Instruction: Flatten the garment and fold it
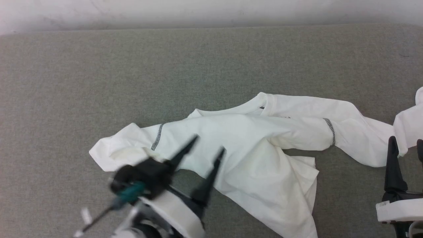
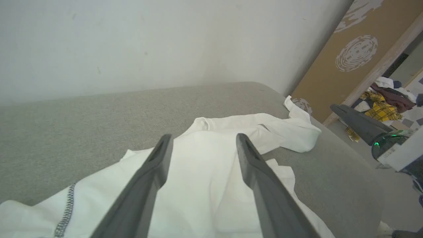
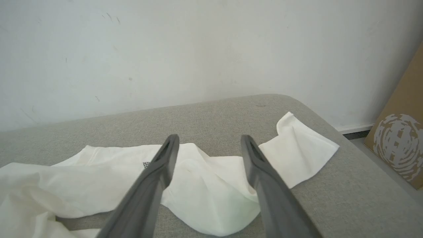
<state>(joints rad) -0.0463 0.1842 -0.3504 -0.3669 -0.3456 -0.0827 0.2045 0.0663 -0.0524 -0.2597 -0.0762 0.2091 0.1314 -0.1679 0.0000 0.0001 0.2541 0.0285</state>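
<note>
Garment sprawls crumpled toward the grey surface's near right edge, hem cut off below. Left gripper, motion-blurred, fingers apart over it, probably not touching. Right gripper also spread, poised above a sleeve.

Your left end effector sits at the lower left, motion-blurred, its two dark fingers spread apart and angled up toward the right, while your right end effector stands at the lower right edge, fingers likewise apart, pointing straight up.
</note>
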